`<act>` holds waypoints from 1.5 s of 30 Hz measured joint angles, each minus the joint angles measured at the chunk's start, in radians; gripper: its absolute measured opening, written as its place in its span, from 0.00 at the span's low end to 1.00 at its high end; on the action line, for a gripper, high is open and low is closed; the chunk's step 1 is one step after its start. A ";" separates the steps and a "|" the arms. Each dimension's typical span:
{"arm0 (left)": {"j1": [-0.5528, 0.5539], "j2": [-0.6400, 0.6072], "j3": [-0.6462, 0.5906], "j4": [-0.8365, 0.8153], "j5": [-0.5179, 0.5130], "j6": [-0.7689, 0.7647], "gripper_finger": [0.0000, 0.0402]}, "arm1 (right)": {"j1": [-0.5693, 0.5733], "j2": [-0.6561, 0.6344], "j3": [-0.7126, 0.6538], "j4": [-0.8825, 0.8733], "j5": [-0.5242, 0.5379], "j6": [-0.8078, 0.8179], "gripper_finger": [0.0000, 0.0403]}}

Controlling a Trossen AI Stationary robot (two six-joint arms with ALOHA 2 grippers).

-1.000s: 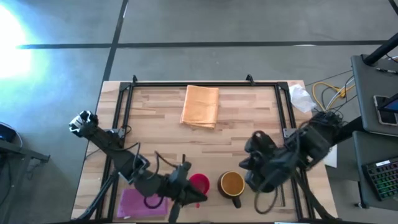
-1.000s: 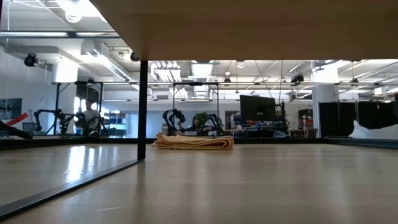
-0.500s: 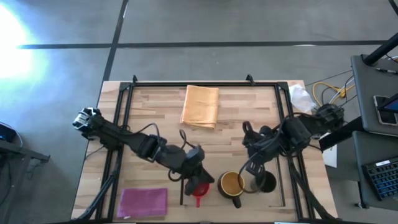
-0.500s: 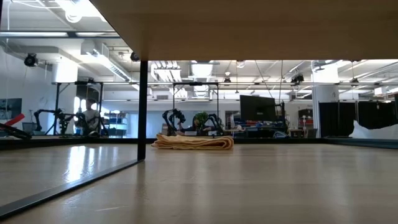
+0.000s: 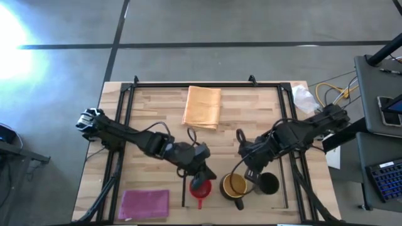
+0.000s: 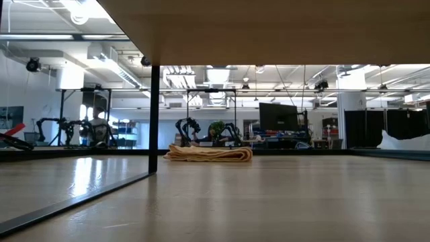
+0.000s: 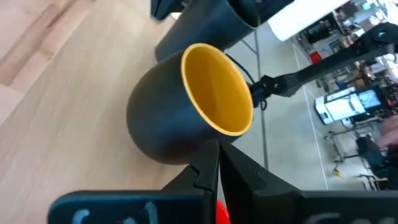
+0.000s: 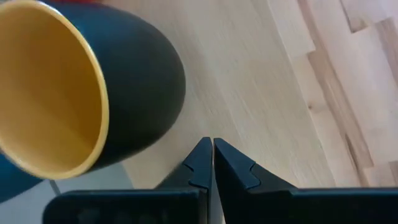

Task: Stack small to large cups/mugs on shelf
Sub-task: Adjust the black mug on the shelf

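Brown mug, yellow inside: near edge of shelf, between pink-red mug and black mug. Probably rigid, glazed, slippery; grip the rim wall. Left gripper and right gripper closed, empty.

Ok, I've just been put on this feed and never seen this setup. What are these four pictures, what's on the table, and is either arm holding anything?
You see two dark robot arms working at a pale-wood table. One picture looks straight down from above; one looks level across the tabletop into the room; the other two come from cameras on each arm's wrist.

Near the front edge stand three mugs in a row: a red mug, a brown mug with yellow inside and a black mug. An orange cloth lies farther back, a magenta cloth at the front left.

The left gripper is over the red mug, the right gripper between the brown and black mugs. Both are shut and neither holds anything that shows.
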 joint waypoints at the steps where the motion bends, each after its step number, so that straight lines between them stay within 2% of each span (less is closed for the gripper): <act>1: 0.006 0.003 0.000 0.005 0.007 0.003 0.00 | 0.000 0.005 -0.006 0.012 -0.004 -0.006 0.02; 11: 0.034 0.048 0.000 0.012 0.062 0.008 0.00 | -0.002 0.018 -0.008 0.032 -0.038 -0.043 0.02; 25: 0.066 0.119 0.006 0.049 0.076 0.029 0.00 | -0.002 0.021 -0.008 0.068 -0.047 -0.088 0.02; 40: 0.105 0.125 0.004 0.111 0.093 0.039 0.00 | -0.002 0.021 -0.008 0.112 -0.045 -0.099 0.02; 45: 0.125 0.120 0.006 0.057 0.093 0.104 0.00 | -0.011 0.020 -0.008 0.088 0.008 -0.110 0.02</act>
